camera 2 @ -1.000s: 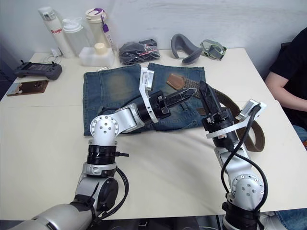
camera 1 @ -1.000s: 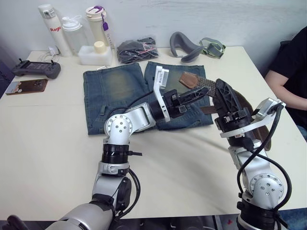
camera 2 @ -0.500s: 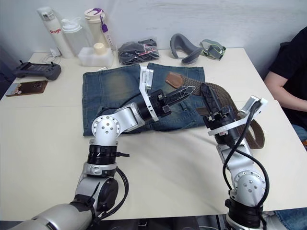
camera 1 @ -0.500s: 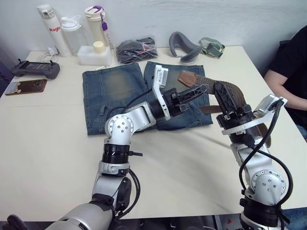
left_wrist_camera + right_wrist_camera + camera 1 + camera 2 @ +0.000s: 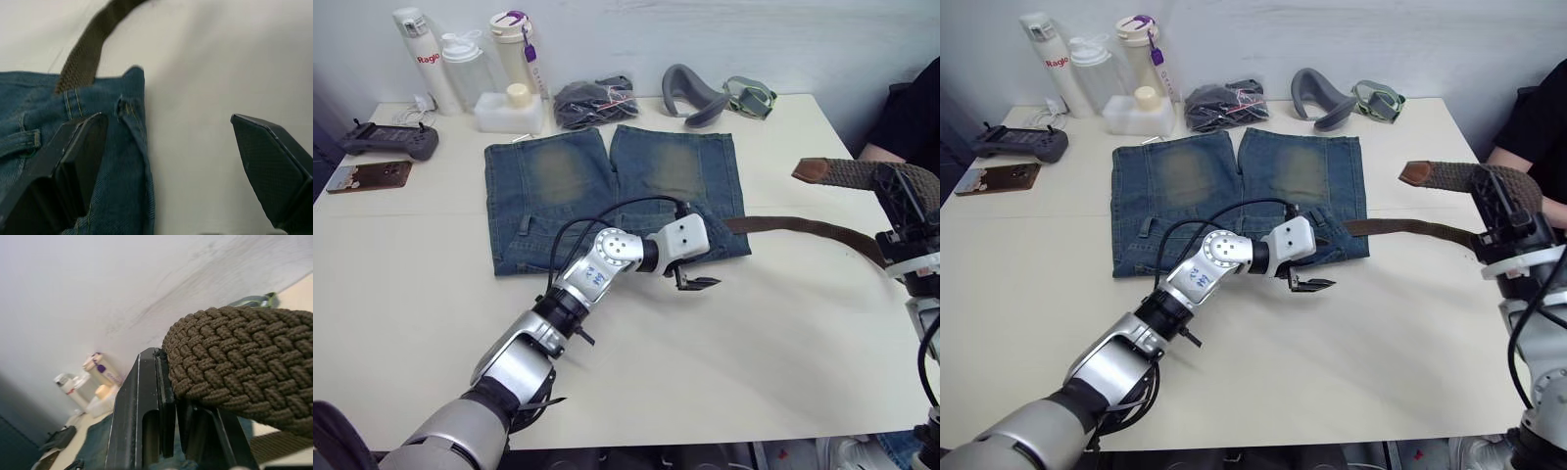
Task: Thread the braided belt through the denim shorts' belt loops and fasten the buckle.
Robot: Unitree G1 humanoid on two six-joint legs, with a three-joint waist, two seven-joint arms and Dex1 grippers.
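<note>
At the table's right edge my right gripper [image 5: 901, 201] is clamped on the braided belt [image 5: 803, 228], tan tip raised above the table; the strap runs back to the waistband of the denim shorts [image 5: 607, 186]. My left gripper [image 5: 695, 284] hangs with fingers spread wide and empty, at the waistband corner beside a belt loop [image 5: 123, 108]. Shorts lie flat mid-table. I can't make out the buckle.
</note>
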